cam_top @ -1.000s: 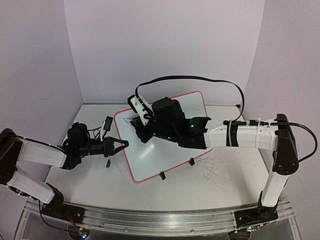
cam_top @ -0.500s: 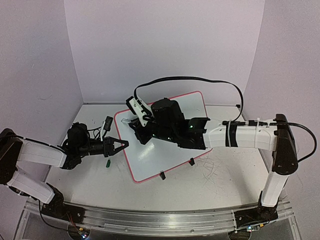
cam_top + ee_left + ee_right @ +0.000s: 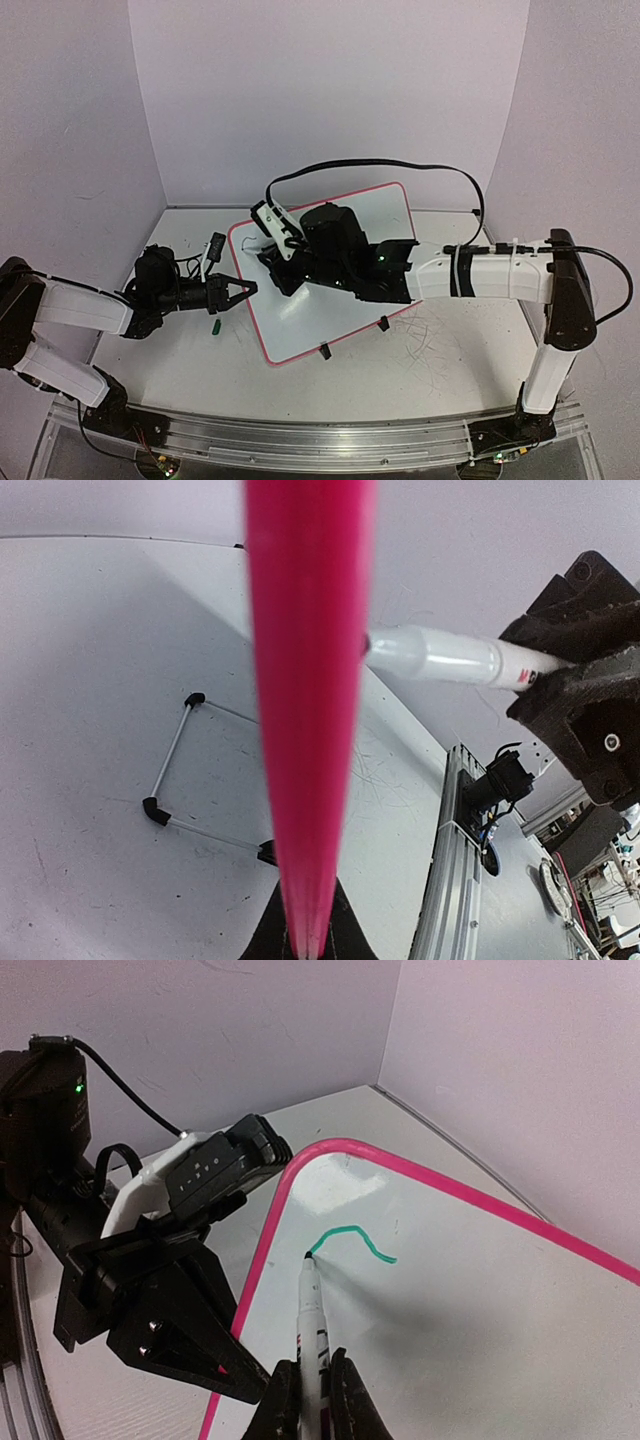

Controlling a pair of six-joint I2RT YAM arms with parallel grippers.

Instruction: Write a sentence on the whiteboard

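The board [image 3: 300, 322] stood skewed mid-table, one corner turned toward the far-left corner of the table [image 3: 440, 355]. The left gripper [image 3: 245, 290] came in from the left edge. Its fingers were closed on the pink rim [image 3: 305, 730] and steadied the slanted board.

The right gripper [image 3: 312, 1385] reached over from the right. Its fingers were shut tight on a marker [image 3: 310, 1310], which was held at a tilt with the tip toward the board.

Of the sentence [image 3: 355, 1230] only one hooked green stroke was down, just inside that far-left board corner. The tip sat at the stroke's near end, close to the rim. It looked to be touching, though contact was hard to confirm.

The task was barely begun, and the step in hand was shaping the first letter. Doing it well likely called for:
- Light, even pressure, so the line neither skipped nor dragged the board.
- Small wrist motions, with the marker's tilt held constant.
- A path that led away from the rim toward the open white area, leaving room for two lines.

The left clamp needed to hold firm. Any slide on the glossy surface would have smeared the cursive or broken the letters.
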